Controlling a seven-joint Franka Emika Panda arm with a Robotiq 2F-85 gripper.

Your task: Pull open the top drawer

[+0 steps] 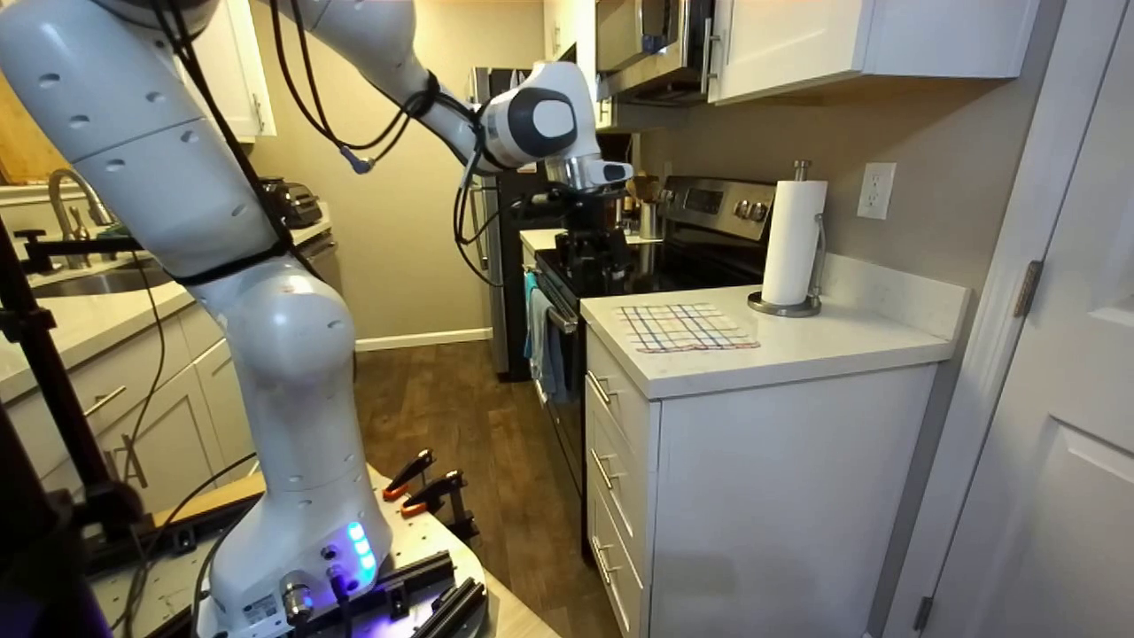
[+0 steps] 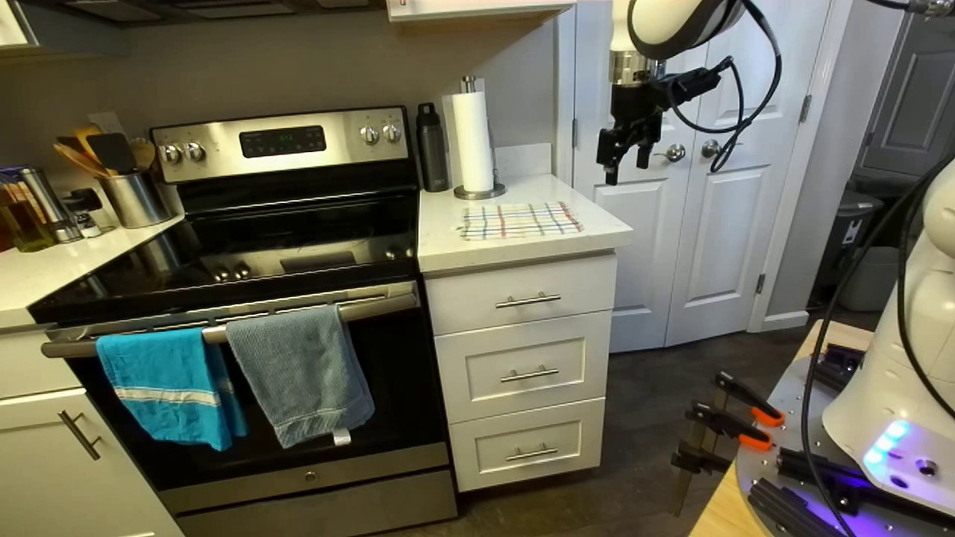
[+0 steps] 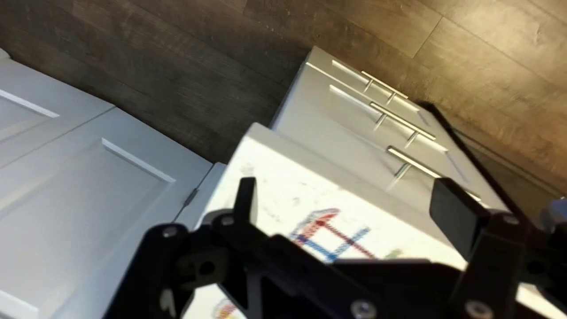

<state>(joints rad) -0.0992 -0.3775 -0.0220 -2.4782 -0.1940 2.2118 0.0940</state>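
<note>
My pincer (image 3: 353, 207) is spread wide and grips nothing. Its fingers (image 3: 454, 217) point downward; in an exterior view it hangs above the level of the surface (image 2: 448, 240).

The top drawer (image 2: 477, 298) sits directly under the surface's front edge, first in the stack. It is closed: its face lines up with the two deeper drawers (image 2: 526, 388) below. A horizontal bar handle (image 2: 528, 300) stands off the face on posts, with a gap behind it. In the wrist view one finger overlaps part of this bar in line of sight; in an exterior view pincer and bar are well apart.

Lateral limits: in an exterior view the oven (image 2: 403, 358) borders the drawer along a narrow seam, and the oven rail (image 2: 384, 304) ends near that edge. On the opposite side, floor (image 2: 642, 418) widens between the cabinet (image 1: 788, 514) and the white doors (image 2: 634, 261). A checked cloth (image 2: 521, 221) lies just inside the surface's front edge. Clamps (image 2: 720, 419) project past the edge of my base plate (image 2: 792, 395), over the floor.
</note>
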